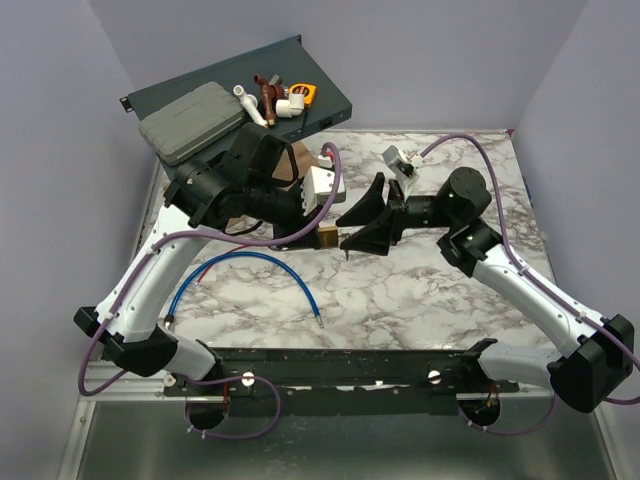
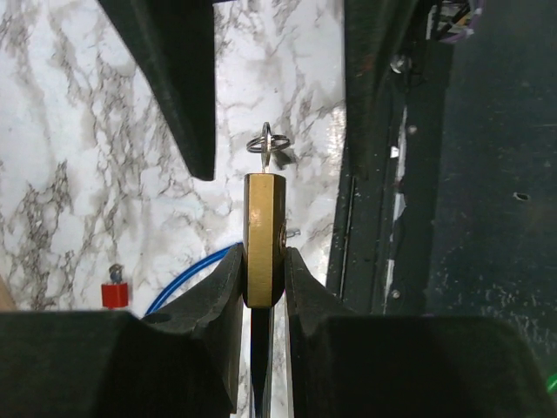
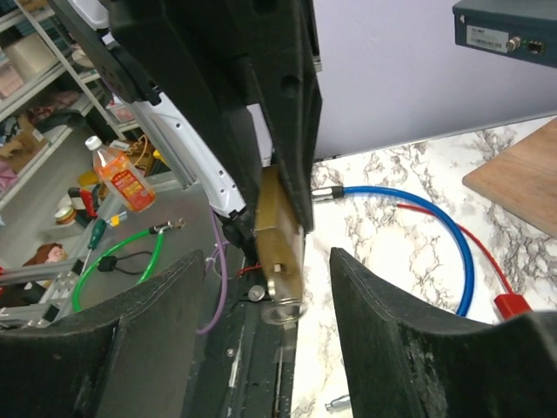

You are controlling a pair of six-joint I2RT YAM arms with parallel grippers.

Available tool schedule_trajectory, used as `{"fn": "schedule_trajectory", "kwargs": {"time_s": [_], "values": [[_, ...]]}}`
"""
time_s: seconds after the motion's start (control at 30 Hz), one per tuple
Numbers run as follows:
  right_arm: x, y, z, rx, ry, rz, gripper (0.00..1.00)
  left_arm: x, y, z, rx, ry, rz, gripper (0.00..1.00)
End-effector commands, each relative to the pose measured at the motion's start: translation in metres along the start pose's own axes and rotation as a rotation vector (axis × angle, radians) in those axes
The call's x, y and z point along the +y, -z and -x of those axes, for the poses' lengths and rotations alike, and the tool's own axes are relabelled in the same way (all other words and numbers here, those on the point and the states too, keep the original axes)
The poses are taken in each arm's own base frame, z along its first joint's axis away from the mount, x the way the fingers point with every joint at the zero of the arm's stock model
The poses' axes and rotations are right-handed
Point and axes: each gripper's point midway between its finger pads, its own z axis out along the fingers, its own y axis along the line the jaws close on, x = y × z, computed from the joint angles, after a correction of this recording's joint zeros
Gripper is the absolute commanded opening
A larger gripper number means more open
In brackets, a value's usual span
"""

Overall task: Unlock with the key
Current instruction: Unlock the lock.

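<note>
Left gripper (image 2: 264, 261): clamped tight on the padlock (image 2: 264, 239), the brass body pinched edge-on between both fingers at centre of the left wrist view
Right gripper (image 3: 265, 257): jaws standing wide, holding nothing; one finger on either side of the padlock's key end, neither touching it
Key (image 2: 264, 162): seated in the padlock's end face, showing just above the brass in the left wrist view, with a wire ring (image 3: 283, 312) on its head; in the right wrist view the ring sits at lower centre, between the open fingers
Padlock: over the table (image 1: 430, 290), at centre of the top view where the two grippers meet; its shackle end is hidden by the left fingers
Cable (image 1: 270, 265): blue, curved across the marble at lower left of centre, well apart from the padlock
Case (image 1: 195, 122): grey, lying on a dark panel (image 1: 335, 100) at upper left of the top view, small fittings beside it
</note>
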Motion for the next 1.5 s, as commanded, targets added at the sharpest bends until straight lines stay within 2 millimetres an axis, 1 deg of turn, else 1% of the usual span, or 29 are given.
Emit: {"fn": "schedule_trajectory", "kwargs": {"time_s": [0.0, 0.13, 0.2, 0.33, 0.43, 0.53, 0.63, 0.8, 0.83, 0.9, 0.93, 1.03, 1.1, 1.13, 1.17, 1.2, 1.3, 1.33, 1.37, 1.47], "values": [[-0.003, -0.003, 0.011, -0.051, 0.085, -0.005, 0.61, -0.026, 0.005, 0.020, -0.082, 0.020, -0.135, 0.00], [0.002, -0.007, 0.017, -0.067, 0.096, 0.030, 0.59, -0.026, 0.000, 0.016, -0.067, 0.027, -0.152, 0.00], [0.006, -0.009, 0.017, -0.065, 0.087, 0.051, 0.57, -0.023, -0.003, 0.015, -0.060, 0.033, -0.147, 0.00], [0.009, -0.012, 0.006, -0.031, 0.046, 0.074, 0.50, -0.016, -0.005, 0.017, -0.065, 0.024, -0.123, 0.00], [0.006, -0.011, -0.005, -0.009, 0.027, 0.059, 0.48, -0.013, -0.006, 0.021, -0.070, 0.009, -0.117, 0.00], [0.007, -0.009, -0.009, 0.004, 0.012, 0.057, 0.45, -0.010, -0.005, 0.024, -0.076, -0.017, -0.104, 0.00], [0.003, -0.011, -0.012, 0.018, -0.019, 0.049, 0.39, -0.007, -0.006, 0.025, -0.076, -0.029, -0.092, 0.00], [-0.005, -0.017, -0.019, 0.045, -0.085, 0.047, 0.24, -0.006, -0.004, 0.028, -0.080, -0.046, -0.091, 0.00], [-0.007, -0.018, -0.020, 0.047, -0.097, 0.048, 0.20, -0.007, -0.004, 0.028, -0.081, -0.047, -0.095, 0.00], [-0.008, -0.019, -0.019, 0.051, -0.117, 0.056, 0.09, -0.009, -0.003, 0.028, -0.083, -0.052, -0.105, 0.00], [-0.008, -0.020, -0.018, 0.050, -0.127, 0.059, 0.01, -0.010, -0.005, 0.027, -0.079, -0.052, -0.113, 0.00], [-0.003, -0.022, -0.016, 0.051, -0.180, 0.097, 0.01, -0.020, -0.005, 0.026, -0.090, -0.083, -0.178, 0.00], [0.001, -0.023, -0.013, 0.049, -0.202, 0.126, 0.01, -0.022, -0.005, 0.028, -0.098, -0.083, -0.187, 0.00], [0.002, -0.023, -0.012, 0.048, -0.204, 0.133, 0.01, -0.019, -0.005, 0.028, -0.094, -0.076, -0.176, 0.04], [0.002, -0.023, -0.011, 0.048, -0.206, 0.129, 0.01, -0.017, -0.006, 0.027, -0.084, -0.070, -0.168, 0.24], [-0.001, -0.023, -0.011, 0.044, -0.205, 0.113, 0.01, -0.015, -0.006, 0.024, -0.069, -0.069, -0.155, 0.45], [-0.006, -0.020, -0.012, 0.039, -0.179, 0.051, 0.01, -0.009, -0.004, 0.012, -0.045, -0.088, -0.126, 0.74], [-0.006, -0.019, -0.012, 0.038, -0.166, 0.039, 0.01, -0.009, -0.001, 0.010, -0.054, -0.100, -0.111, 0.86], [-0.005, -0.016, -0.012, 0.041, -0.163, 0.032, 0.01, -0.005, 0.000, 0.004, -0.048, -0.100, -0.093, 0.91], [-0.003, -0.011, -0.012, 0.041, -0.158, 0.027, 0.01, -0.002, 0.004, -0.014, -0.004, -0.096, -0.061, 0.98]]}}
